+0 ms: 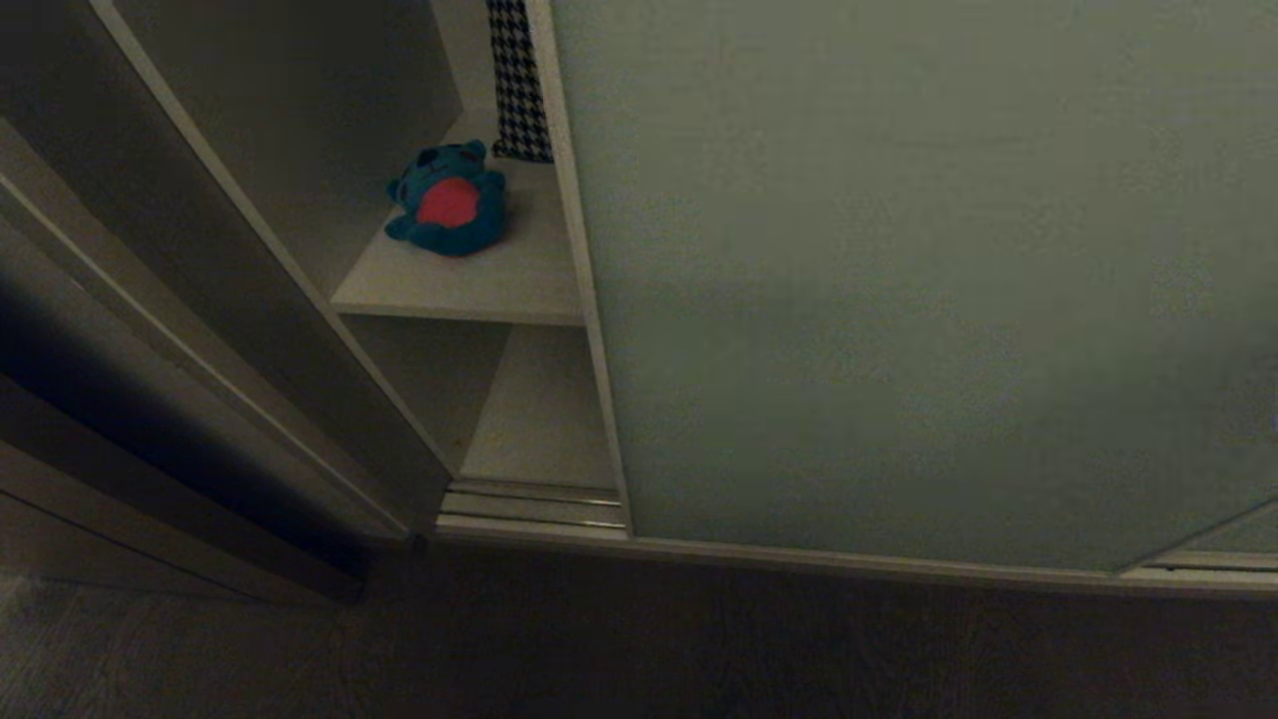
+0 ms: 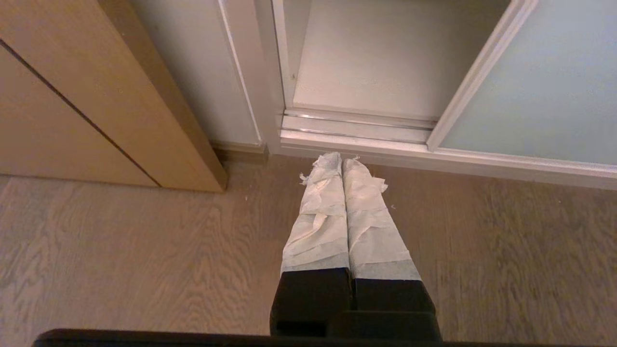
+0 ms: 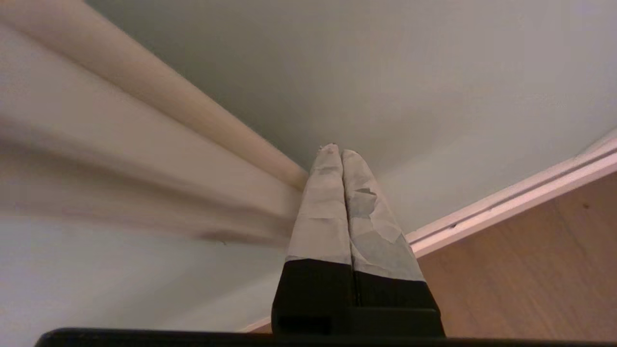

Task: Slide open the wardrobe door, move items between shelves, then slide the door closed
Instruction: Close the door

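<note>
The sliding wardrobe door (image 1: 899, 280), a pale grey-green panel with a thin beige frame, stands partly open and leaves a narrow gap on the left. In that gap a blue plush toy with a red belly (image 1: 447, 200) lies on the upper white shelf (image 1: 479, 285). The lower shelf (image 1: 544, 419) is bare where it shows. My right gripper (image 3: 337, 150) is shut with nothing in it, its taped tips close to the door panel (image 3: 385, 72) beside the beige frame (image 3: 168, 91). My left gripper (image 2: 342, 161) is shut, empty, and hangs over the floor before the door track (image 2: 356, 127). Neither gripper shows in the head view.
A black-and-white houndstooth pillow (image 1: 517, 80) stands at the back of the upper shelf, behind the door's edge. A brown wooden side panel (image 2: 96, 96) juts out left of the opening. Wood floor (image 2: 144, 265) runs in front of the wardrobe.
</note>
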Controlling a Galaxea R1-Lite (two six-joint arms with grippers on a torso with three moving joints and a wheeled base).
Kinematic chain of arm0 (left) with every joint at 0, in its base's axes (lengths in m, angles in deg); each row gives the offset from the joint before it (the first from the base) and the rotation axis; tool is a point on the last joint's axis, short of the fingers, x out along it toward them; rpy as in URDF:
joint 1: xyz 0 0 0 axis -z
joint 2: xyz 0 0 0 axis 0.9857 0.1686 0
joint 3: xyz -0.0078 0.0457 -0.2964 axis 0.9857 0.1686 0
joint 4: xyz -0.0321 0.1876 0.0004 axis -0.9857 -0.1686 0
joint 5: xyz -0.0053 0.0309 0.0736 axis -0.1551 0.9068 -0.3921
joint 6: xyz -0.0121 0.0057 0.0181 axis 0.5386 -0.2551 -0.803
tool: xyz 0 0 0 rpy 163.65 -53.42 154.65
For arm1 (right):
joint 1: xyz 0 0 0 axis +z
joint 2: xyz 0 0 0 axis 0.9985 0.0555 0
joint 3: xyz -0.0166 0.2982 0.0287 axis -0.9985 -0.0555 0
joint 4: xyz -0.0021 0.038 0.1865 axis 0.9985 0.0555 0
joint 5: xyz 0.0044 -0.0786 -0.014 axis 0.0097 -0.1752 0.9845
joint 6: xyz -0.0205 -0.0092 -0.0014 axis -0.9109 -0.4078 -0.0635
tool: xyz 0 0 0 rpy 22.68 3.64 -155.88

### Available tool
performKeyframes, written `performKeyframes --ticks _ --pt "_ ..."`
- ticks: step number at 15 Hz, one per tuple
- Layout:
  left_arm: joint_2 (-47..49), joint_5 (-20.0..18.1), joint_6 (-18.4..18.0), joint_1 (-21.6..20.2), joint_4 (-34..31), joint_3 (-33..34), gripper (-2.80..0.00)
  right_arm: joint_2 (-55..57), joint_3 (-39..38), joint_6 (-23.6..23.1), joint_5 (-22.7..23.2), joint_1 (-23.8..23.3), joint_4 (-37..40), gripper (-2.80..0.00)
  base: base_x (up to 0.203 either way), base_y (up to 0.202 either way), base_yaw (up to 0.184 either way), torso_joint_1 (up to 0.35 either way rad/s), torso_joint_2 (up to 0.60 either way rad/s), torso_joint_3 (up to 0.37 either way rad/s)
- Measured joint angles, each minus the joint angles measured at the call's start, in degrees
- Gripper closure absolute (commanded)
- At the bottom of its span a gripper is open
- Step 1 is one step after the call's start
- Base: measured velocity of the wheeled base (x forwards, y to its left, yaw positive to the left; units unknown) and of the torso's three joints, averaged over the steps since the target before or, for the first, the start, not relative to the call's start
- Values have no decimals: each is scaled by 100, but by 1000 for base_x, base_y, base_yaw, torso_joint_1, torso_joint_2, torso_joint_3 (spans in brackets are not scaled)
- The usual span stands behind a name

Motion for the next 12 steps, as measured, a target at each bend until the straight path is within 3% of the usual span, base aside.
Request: performKeyframes --ticks 6,12 --pt "0 2 1 0 1 0 0 -717 -810 2 164 63 9 0 0 0 0 0 0 0" --pt "0 0 0 2 1 0 0 -1508 -1901 -13 212 474 -327 0 0 0 0 0 0 0"
